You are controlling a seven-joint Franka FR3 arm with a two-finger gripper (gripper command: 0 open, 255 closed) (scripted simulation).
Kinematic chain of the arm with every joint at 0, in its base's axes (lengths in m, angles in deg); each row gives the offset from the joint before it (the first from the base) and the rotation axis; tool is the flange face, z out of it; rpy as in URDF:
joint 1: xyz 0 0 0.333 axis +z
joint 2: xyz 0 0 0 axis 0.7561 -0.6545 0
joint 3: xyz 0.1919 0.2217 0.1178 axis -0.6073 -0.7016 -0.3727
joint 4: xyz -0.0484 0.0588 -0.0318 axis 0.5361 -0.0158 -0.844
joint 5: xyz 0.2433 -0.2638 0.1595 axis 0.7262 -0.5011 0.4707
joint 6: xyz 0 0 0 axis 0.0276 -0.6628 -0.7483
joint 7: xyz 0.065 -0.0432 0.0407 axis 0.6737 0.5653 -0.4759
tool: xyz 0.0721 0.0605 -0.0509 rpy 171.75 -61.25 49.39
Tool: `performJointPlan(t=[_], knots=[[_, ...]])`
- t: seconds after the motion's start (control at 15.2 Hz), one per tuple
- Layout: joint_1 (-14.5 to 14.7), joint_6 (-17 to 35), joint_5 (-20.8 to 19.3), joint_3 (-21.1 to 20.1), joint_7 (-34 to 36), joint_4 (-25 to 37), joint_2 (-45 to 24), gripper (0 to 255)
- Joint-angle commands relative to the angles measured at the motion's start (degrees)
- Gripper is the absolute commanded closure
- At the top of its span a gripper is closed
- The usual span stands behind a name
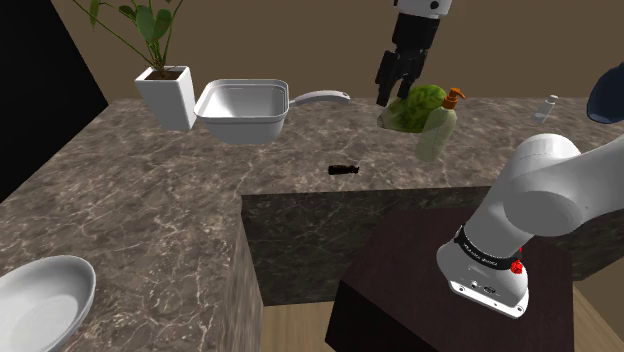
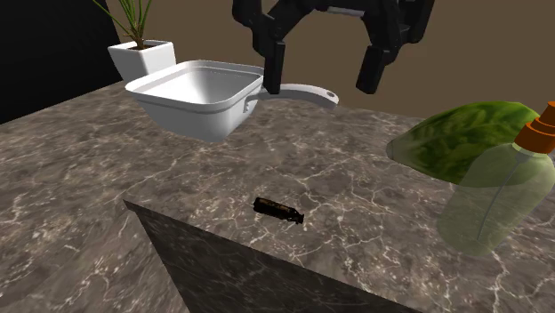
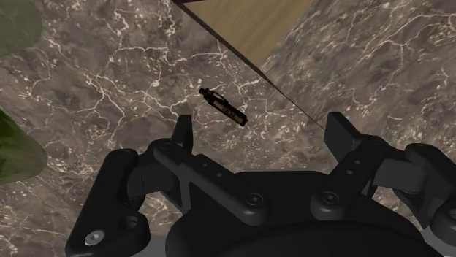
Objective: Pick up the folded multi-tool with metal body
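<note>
The folded multi-tool (image 1: 345, 169) is a small dark bar lying flat on the marble counter (image 1: 160, 210) near its front edge. It also shows as a dark brownish bar (image 2: 278, 210) in the second exterior view. In the wrist view the multi-tool (image 3: 223, 106) lies below and ahead of the fingers. My black gripper (image 1: 391, 87) hangs high above the counter, well clear of the tool, with its fingers apart and nothing between them. The gripper (image 2: 320, 73) is open above the pan handle in the second exterior view.
A white square pan (image 1: 243, 109) with a long handle and a white planter (image 1: 168, 96) stand at the back. A green leafy thing (image 1: 412, 107) and a clear bottle with an orange pump (image 1: 438, 128) sit beside the gripper. A white bowl (image 1: 40, 300) rests on the near corner.
</note>
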Motion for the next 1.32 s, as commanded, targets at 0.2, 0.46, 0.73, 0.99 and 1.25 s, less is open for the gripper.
performJointPlan(t=[0.2,0.46,0.73,0.99,1.25], knots=[[1.8,5.3,-2.0,0.8,-6.5,-2.5,-3.9,0],[4.1,12.8,-4.6,1.7,-14.8,-5.0,-10.1,0],[6.0,20.6,-7.2,2.3,-22.5,-6.5,-17.3,0],[7.7,28.6,-9.9,2.6,-29.6,-7.0,-25.4,0],[8.4,33.8,-11.5,2.6,-33.1,-7.2,-30.7,0]])
